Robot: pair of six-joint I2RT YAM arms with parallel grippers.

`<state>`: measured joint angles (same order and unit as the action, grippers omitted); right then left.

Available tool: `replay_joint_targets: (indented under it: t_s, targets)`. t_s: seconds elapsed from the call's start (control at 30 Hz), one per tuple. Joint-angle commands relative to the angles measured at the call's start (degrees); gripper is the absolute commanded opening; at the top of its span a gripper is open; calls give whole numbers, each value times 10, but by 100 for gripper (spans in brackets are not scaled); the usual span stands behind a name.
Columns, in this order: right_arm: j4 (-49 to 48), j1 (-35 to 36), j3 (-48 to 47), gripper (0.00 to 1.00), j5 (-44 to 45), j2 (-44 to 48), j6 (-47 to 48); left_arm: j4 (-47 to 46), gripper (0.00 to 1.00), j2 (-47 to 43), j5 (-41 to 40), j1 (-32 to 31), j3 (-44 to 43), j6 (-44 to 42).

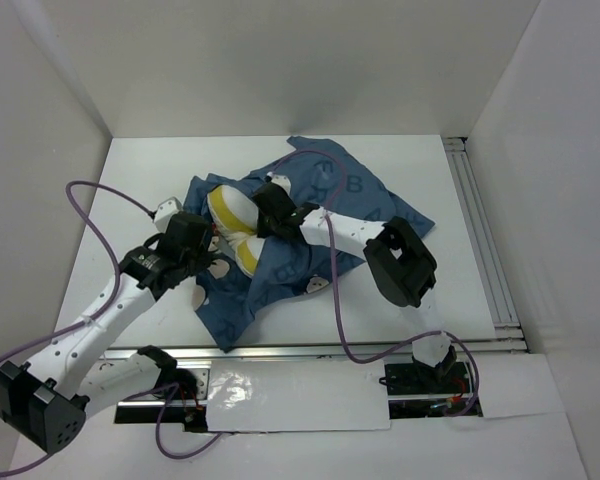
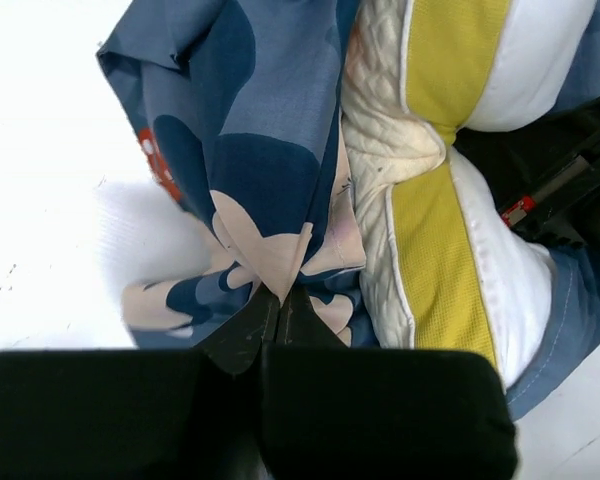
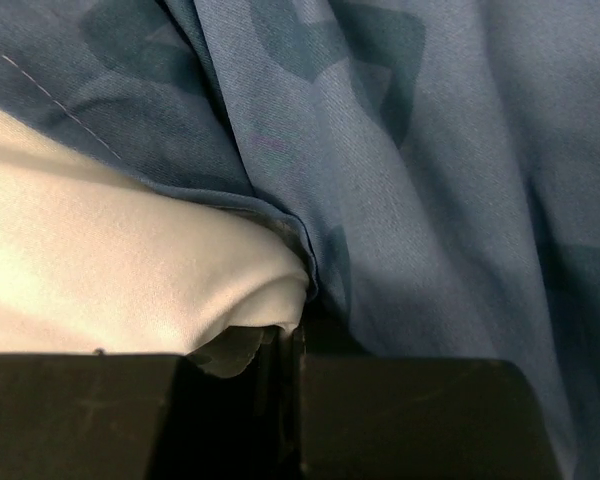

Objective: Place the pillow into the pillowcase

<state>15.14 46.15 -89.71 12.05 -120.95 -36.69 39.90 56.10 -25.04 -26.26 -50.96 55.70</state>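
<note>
Pillowcase (image 1: 365, 200) is a crumpled heap in the middle of the table (image 1: 130, 190). The pillow (image 1: 230, 212) sticks out at the case's 9 o'clock side. It's only partly in: white quilted bulk and yellow trim are still bare, with blue cloth bunched around it.

Left gripper (image 2: 281, 308) sits at about 7 o'clock from the pillow. Its fingers are pressed together on a fold of the pillowcase, right on one of the printed mouse faces, with the pillow just beside it at 2 o'clock in the wrist view.

Right gripper (image 3: 292, 338) reaches in from 3 o'clock and rests on top of the heap. Its fingers are pinched tight on a lump of white pillow cloth. The case's stitched hem runs into the same spot, but I can't tell if it's caught in the pinch too.
</note>
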Motion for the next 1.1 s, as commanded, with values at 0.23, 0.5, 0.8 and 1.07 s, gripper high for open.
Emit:
replay_joint_targets:
  t_s: [0.23,0.5,0.8,1.07]
  targets:
    - [225,-18,-32,0,185,-108,5,15,0,9,49,15,-104,-102]
    - [251,25,-225,0,193,-229,-24,-94,0,-15,249,9,-92,-204]
    - [349,25,-313,0,251,-322,-62,-76,0,-47,297,9,-268,-227]
    - [352,20,-291,0,261,-329,-57,-28,13,-42,272,9,-342,-239]
